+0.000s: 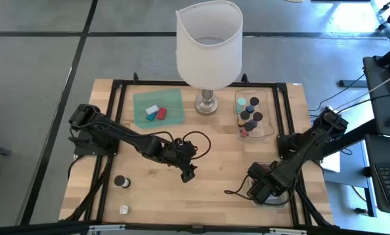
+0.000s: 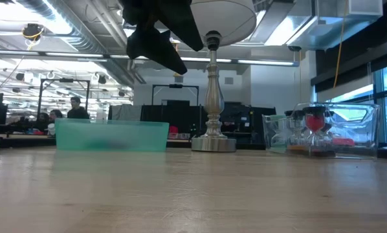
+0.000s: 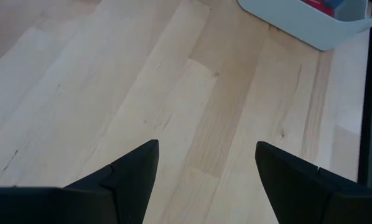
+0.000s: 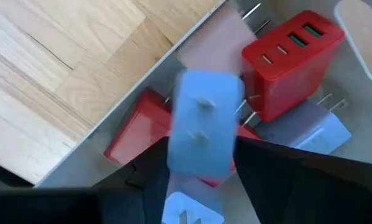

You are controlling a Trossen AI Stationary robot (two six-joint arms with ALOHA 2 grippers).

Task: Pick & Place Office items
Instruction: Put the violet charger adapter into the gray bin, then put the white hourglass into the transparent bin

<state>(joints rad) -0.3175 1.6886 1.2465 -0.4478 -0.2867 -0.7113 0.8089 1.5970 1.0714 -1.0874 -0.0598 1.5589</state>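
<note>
This is a robotics lab or open industrial workspace, not a home. The wooden table [image 1: 214,170] stands on a grey concrete floor [image 1: 38,65] marked with dark lines, and a black frame [image 1: 201,83] runs along its edges with cables trailing off. The low view looks into a large hall with exposed ducts and pipes [image 2: 64,32] on the ceiling, strip lights [image 2: 258,61], rows of monitors [image 2: 180,116] and workbenches, and a person [image 2: 76,109] seated far back.

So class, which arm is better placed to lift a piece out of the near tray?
Right. Its pincer is already inside the tray, around a blue plug block. The left pincer is open over bare table.
</note>
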